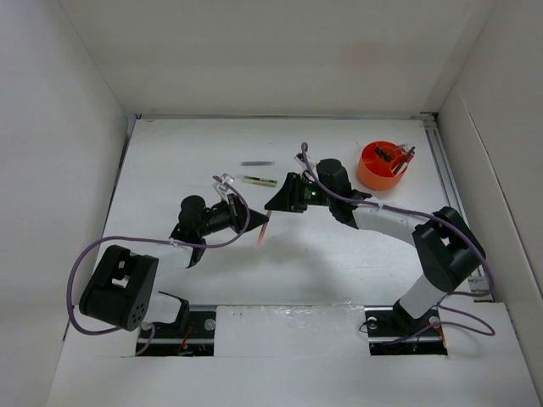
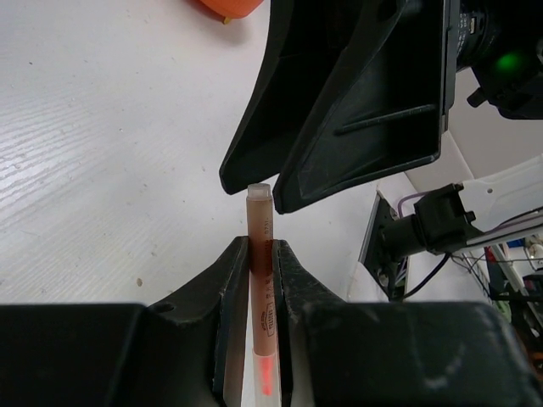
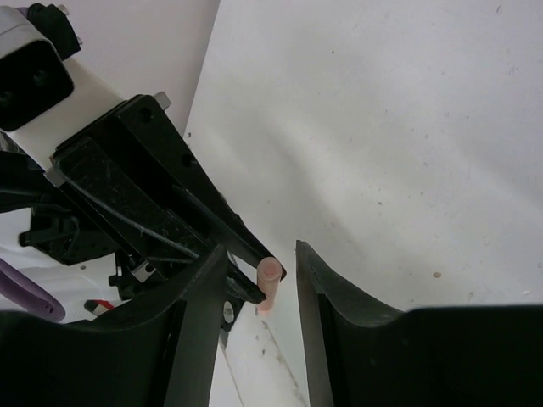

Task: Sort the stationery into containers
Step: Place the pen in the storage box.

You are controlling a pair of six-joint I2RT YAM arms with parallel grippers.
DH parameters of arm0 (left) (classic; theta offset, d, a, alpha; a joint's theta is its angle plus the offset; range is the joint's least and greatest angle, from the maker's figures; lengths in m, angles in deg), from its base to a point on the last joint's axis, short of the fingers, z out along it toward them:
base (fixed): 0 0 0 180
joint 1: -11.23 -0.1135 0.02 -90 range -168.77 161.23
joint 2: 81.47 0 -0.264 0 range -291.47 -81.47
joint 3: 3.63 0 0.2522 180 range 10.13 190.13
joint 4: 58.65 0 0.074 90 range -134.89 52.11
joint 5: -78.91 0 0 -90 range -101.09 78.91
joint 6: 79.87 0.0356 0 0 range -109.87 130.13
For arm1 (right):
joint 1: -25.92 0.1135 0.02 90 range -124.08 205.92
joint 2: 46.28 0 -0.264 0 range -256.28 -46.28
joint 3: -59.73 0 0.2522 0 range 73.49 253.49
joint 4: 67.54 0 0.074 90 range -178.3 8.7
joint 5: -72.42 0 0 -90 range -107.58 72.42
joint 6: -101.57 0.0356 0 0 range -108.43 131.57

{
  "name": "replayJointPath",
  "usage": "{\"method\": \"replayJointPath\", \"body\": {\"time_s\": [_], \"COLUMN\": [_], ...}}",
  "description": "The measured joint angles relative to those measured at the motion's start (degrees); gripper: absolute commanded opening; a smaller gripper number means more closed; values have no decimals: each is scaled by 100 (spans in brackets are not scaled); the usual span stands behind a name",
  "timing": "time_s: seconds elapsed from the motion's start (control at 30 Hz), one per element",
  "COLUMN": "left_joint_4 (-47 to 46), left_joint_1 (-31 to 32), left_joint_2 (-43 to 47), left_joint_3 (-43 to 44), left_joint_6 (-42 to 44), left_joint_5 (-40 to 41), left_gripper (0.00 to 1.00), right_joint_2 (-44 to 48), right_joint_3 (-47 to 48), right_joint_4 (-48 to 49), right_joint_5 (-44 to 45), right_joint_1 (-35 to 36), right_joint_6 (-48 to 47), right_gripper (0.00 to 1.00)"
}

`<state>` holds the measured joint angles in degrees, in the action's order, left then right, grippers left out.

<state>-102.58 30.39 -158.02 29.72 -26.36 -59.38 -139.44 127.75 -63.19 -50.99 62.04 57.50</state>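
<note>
My left gripper [image 1: 260,218] [image 2: 261,248] is shut on a pink pen [image 2: 261,280], held above the table mid-view. My right gripper [image 1: 275,203] [image 3: 261,256] is open, its fingers on either side of the pen's free end [image 3: 268,281] without closing on it. The orange organiser [image 1: 379,166] stands at the far right and holds black-handled scissors [image 1: 384,155] and a pink pen [image 1: 407,158]. A green-yellow marker [image 1: 257,180] and a short dark grey stick [image 1: 256,163] lie on the table beyond the grippers.
White walls close in the table on the left, back and right. A metal rail [image 1: 451,182] runs along the right edge. Purple cables [image 1: 78,271] loop off both arms.
</note>
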Motion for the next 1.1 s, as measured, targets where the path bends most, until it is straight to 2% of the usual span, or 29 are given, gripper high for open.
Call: {"method": "replayJointPath", "body": {"time_s": [0.1,0.2,0.3,0.6,0.67,0.83,0.97,1.0,1.1], "left_joint_4": [0,-31,-96,-146,-164,-203,-203,-214,-256], "left_joint_1": [0,0,0,0,0,0,-2,-2,0], "left_joint_2": [7,57,98,103,87,55,55,55,70], "left_joint_3": [-13,-13,-13,-13,-13,-13,-13,-13,-13], "left_joint_6": [-52,-140,-199,-262,-269,-284,-286,-293,-297], "left_joint_5": [52,103,166,203,199,188,190,188,197], "left_gripper": [0,0,0,0,0,0,21,30,39], "right_joint_2": [-46,-70,-81,-114,-114,-127,-127,-127,-127], "right_joint_3": [0,4,4,28,35,37,37,37,37], "right_joint_4": [0,-4,-4,4,20,33,35,35,28], "right_joint_5": [-61,-63,-68,-98,-105,-94,-63,-44,61], "right_joint_1": [9,39,72,72,72,92,103,109,109], "right_joint_6": [26,28,11,22,24,37,35,28,11], "right_gripper": [53,53,40,24,16,3,1,1,1]}}
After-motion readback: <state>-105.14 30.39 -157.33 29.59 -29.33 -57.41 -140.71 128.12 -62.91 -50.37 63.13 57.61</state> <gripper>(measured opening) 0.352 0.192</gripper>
